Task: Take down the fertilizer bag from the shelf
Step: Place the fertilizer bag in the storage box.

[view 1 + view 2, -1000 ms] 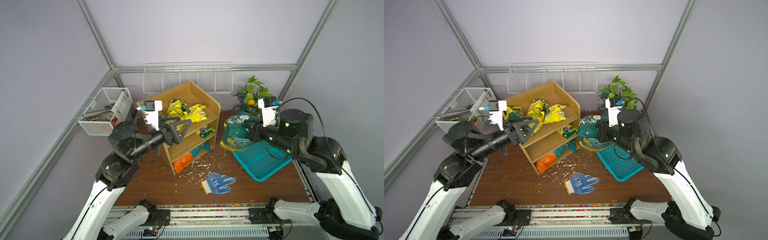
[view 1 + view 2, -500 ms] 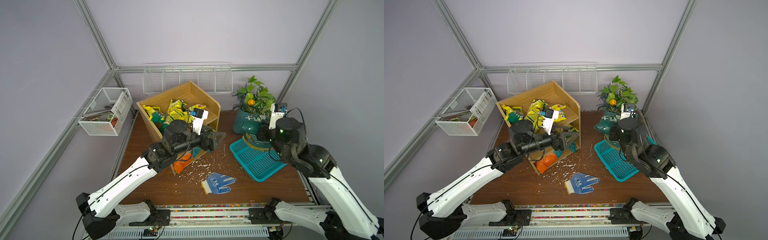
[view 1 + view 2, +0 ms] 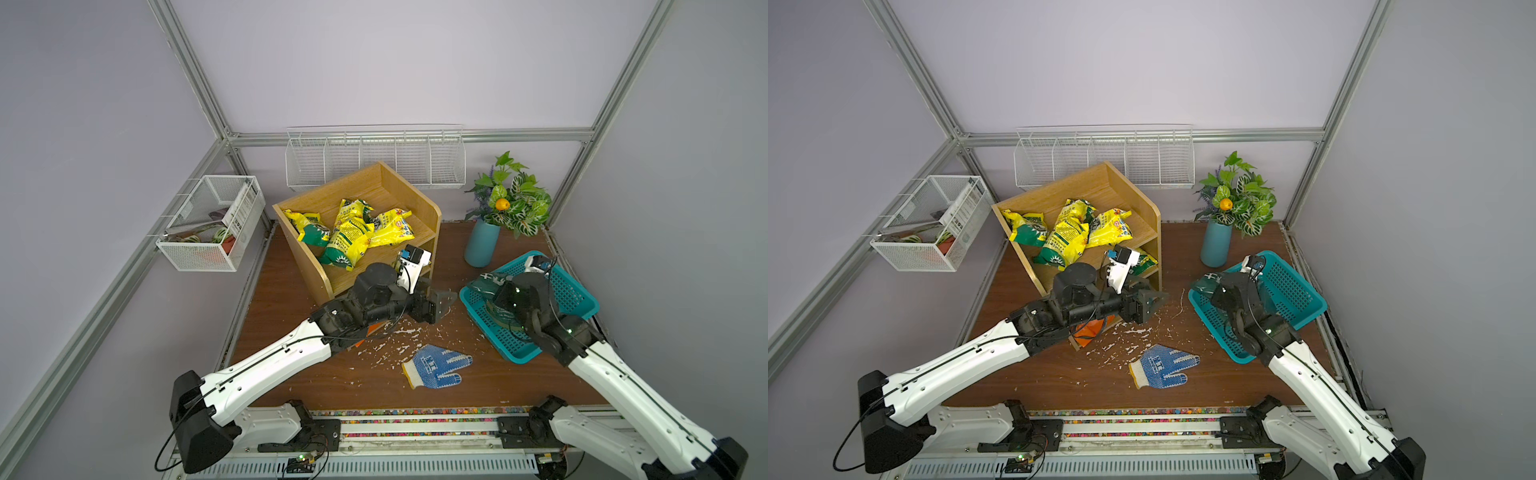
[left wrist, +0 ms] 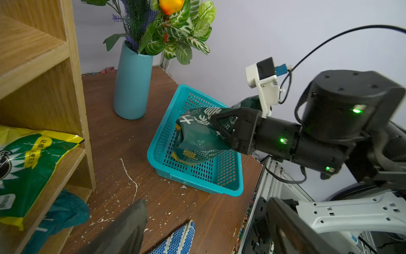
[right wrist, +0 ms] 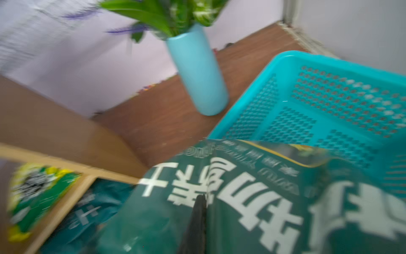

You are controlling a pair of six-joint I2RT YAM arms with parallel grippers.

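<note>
A: Where was the bag (image 4: 197,136) found?

B: Off the shelf (image 3: 374,191), at 4 o'clock from it. It was pinched at its upper end by the closed right gripper (image 4: 216,126), low in the basket (image 4: 197,182). It should be lowered until settled, then released.

A: And the left gripper (image 3: 440,303)?

B: Spread wide, nothing held. The pinch was shown from the left wrist. In both top views it was hidden by the right arm (image 3: 536,307).

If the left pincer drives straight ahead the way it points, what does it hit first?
Left pincer probably passes over the near wall of the teal basket and meets the held fertilizer bag or the right gripper first. Depth unclear.
</note>
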